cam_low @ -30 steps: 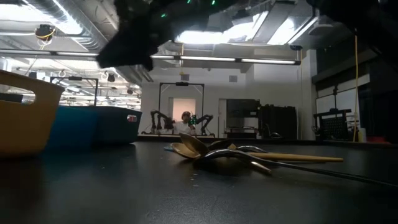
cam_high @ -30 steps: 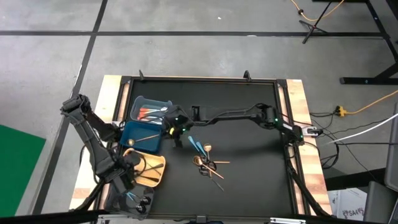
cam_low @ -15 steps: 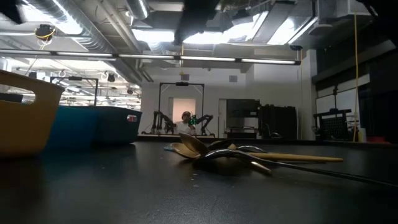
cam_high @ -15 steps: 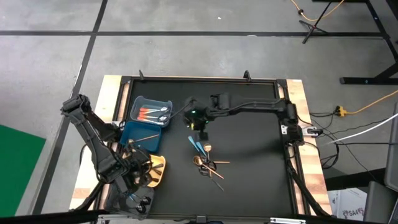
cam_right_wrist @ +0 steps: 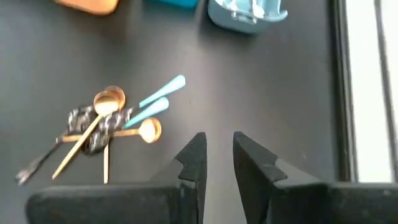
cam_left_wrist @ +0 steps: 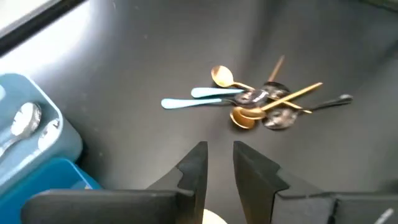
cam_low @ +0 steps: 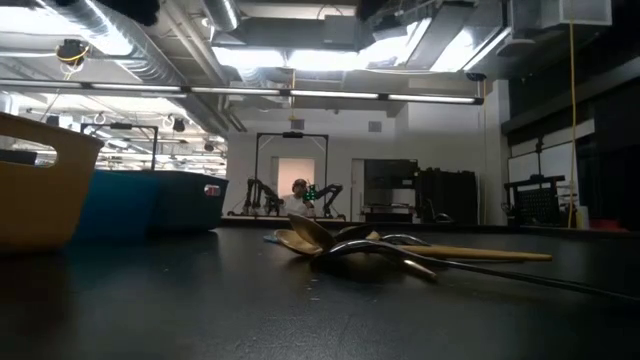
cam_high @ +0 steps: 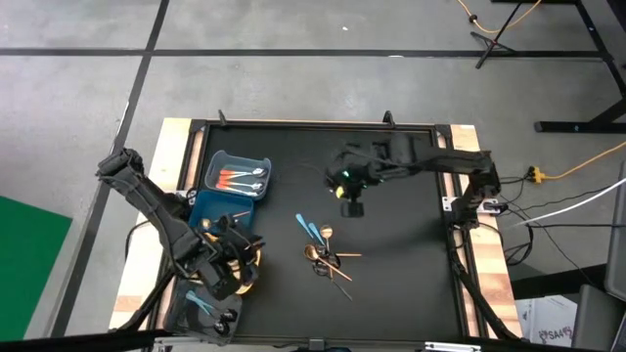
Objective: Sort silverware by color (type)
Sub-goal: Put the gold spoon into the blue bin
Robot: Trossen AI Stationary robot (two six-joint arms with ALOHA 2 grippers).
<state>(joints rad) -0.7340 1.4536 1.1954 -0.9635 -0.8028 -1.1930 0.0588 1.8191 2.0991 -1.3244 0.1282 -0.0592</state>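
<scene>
A heap of gold and black silverware (cam_high: 326,256) lies on the black mat in the middle of the table, with two light blue pieces (cam_high: 308,228) beside it. The heap also shows in the left wrist view (cam_left_wrist: 267,102), the right wrist view (cam_right_wrist: 99,124) and the low view (cam_low: 350,245). Orange-handled pieces (cam_high: 233,177) lie in the light blue bin (cam_high: 256,162). My left gripper (cam_high: 235,262) hangs over the yellow bin (cam_high: 252,274), its fingers a narrow gap apart and empty. My right gripper (cam_high: 350,203) hangs over bare mat just beyond and slightly to the right of the heap, also narrowly open and empty.
A dark blue bin (cam_high: 217,207) stands between the light blue and yellow bins along the table's left side. A grey bin (cam_right_wrist: 245,15) holding light blue pieces stands at the near left. Wooden rails edge the mat left and right. Bare mat lies to the right of the heap.
My right gripper has moved from beside the blue bins toward the table's right edge and now hangs over bare mat. My left gripper has shifted a little toward the table's right over the yellow bin. The silverware heap has stayed where it was.
</scene>
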